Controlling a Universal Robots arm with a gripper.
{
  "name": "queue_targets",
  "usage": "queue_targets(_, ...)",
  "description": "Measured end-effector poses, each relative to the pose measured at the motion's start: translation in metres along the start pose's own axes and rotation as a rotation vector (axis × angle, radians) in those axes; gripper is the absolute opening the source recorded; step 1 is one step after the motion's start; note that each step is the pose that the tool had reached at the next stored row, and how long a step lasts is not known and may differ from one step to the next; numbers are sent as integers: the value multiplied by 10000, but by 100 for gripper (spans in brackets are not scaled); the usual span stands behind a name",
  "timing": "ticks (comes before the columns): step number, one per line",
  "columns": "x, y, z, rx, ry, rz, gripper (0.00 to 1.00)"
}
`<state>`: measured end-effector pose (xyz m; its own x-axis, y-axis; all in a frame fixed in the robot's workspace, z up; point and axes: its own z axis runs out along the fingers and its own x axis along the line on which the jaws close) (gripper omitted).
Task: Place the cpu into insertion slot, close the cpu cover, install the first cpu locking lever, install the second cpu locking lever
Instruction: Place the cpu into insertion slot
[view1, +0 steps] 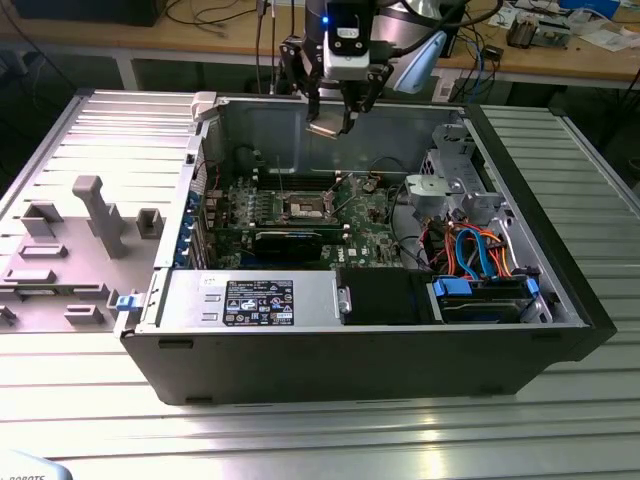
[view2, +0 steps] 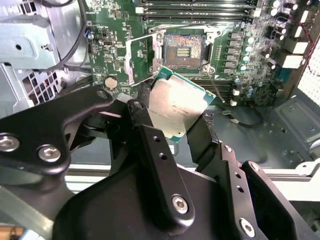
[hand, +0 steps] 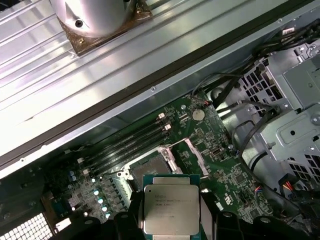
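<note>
While hung over the open black metal computer case (view1: 350, 360) in the exterior view, the black two-finger gripper (view1: 335, 112) is clamped on the small flat silver-grey square cpu (view1: 328, 127), well above the square silver-rimmed insertion slot (view1: 305, 208). In the second wrist view, the cpu (view2: 177, 105) is pinched, tilted, between black fingers (view2: 145, 132). The slot (view2: 182, 50) is seen bare, with the thin silver cpu cover (view2: 136, 60) raised beside it. In the first wrist view, the cpu (hand: 171, 204) is seen apart from the slot (hand: 150, 167).

Exterior view high, well back from the open case (view1: 350, 350); both wrist views close above the insertion slot (view2: 184, 47) (hand: 149, 169).
</note>
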<state>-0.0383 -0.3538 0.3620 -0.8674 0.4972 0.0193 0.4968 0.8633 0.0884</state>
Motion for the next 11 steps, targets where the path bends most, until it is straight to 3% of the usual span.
queue_targets(4, 1, -2, 7, -4, -41, 465, 54)
queue_targets(11, 4, -4, 9, -11, -65, 735, 54)
